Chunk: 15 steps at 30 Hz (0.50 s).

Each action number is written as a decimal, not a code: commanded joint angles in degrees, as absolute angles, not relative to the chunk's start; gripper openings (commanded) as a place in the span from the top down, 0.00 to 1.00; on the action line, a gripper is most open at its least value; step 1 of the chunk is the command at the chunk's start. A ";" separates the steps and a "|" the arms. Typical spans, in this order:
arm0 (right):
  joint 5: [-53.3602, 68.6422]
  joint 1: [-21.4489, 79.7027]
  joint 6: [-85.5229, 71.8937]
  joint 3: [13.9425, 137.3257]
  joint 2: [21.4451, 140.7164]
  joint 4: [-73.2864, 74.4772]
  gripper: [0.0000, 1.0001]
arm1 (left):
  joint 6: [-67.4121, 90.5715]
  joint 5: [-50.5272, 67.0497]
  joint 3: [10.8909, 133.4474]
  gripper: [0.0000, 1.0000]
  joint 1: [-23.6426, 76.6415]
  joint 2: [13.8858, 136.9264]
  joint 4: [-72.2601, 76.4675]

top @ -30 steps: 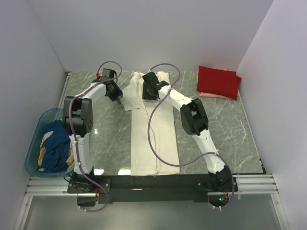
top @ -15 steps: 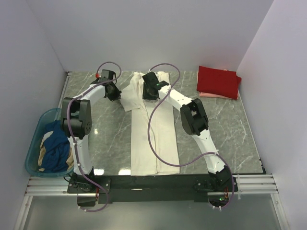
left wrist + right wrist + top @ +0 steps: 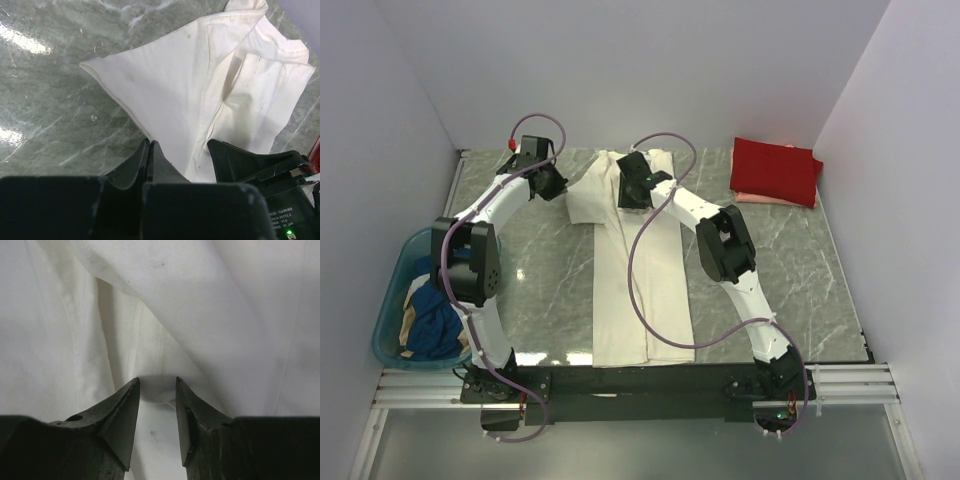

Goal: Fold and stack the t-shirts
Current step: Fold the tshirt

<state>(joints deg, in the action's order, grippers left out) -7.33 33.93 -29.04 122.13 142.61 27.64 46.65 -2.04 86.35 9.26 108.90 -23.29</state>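
The teal basket (image 3: 388, 300) at nine o'clock on the counter (image 3: 550, 290) is holding a dark blue shirt (image 3: 432, 300) over tan cloth (image 3: 412, 315). The cream-white t-shirt (image 3: 640, 290) is lying lengthwise mid-counter, the left pincer (image 3: 150, 150) clamping its sleeve edge. The right pincer (image 3: 157, 390) is partly open at a fold near the collar at twelve o'clock, and red shirt (image 3: 775, 170) is lying on pink (image 3: 760, 198) at two o'clock.

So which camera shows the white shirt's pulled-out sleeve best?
Left wrist: the sleeve fills the frame, held up above the marble. Top external shows it small. Right wrist shows only close cloth folds; sleeve can't be told.
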 commanded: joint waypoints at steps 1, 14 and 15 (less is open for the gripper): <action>-9.93 34.80 -28.04 121.46 138.87 26.89 0.58 | 46.58 -3.95 86.22 1.00 9.49 105.47 -23.11; -13.01 37.79 -25.84 122.25 139.04 26.45 0.60 | 46.49 -4.04 86.13 1.00 9.49 105.03 -23.38; -12.92 37.97 -25.67 122.78 139.65 26.72 0.60 | 46.49 -3.96 86.13 1.00 9.49 105.20 -23.38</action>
